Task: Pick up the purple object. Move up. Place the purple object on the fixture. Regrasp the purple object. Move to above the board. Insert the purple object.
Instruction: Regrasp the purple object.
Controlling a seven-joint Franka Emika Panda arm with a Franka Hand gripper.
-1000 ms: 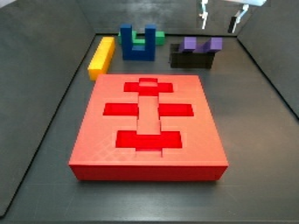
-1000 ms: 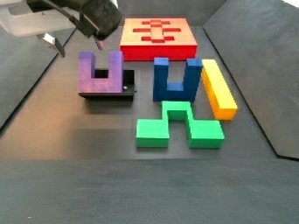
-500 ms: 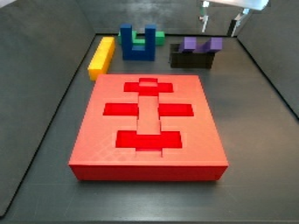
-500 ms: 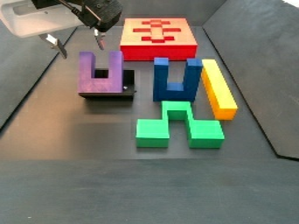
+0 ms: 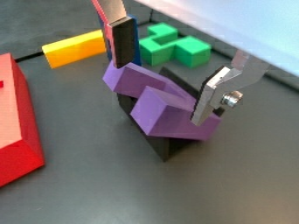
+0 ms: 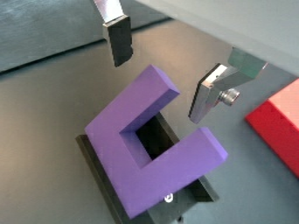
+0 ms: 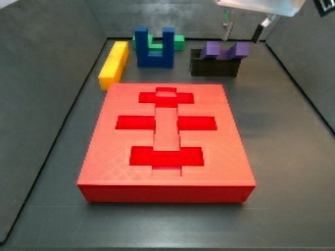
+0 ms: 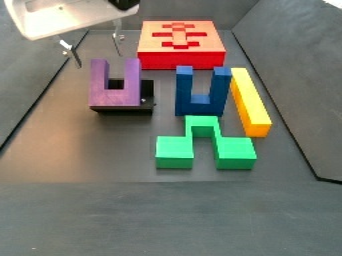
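Dark grey matting covers the whole work floor [image 8: 80, 200], and on it the small purple U-shaped plastic block [image 8: 115, 84] stands prongs-up on the dark blocky fixture [image 8: 123, 106], parked there, by my reading, so it can be taken again at a better angle for insertion. In a wrist view the purple block [image 6: 149, 140] lies tilted across the fixture's recessed step [image 6: 176, 199], notch open between its two prongs. The two-finger gripper [image 6: 170, 66] hangs just above it with its jaws apart and nothing between them; one dark pad [image 5: 121, 40] sits beside one prong, the silver finger plate [image 5: 221, 87] beside the block's far side, neither clearly touching. So the block lies below and between the fingers, ready for the regrasp. Off to the side wait the blue U-shaped block [image 8: 201, 89], the green stepped piece [image 8: 201, 142] and the yellow bar [image 8: 249, 100], with the large flat red board [image 7: 165, 137] and its cross-shaped cutouts well apart from the fixture.
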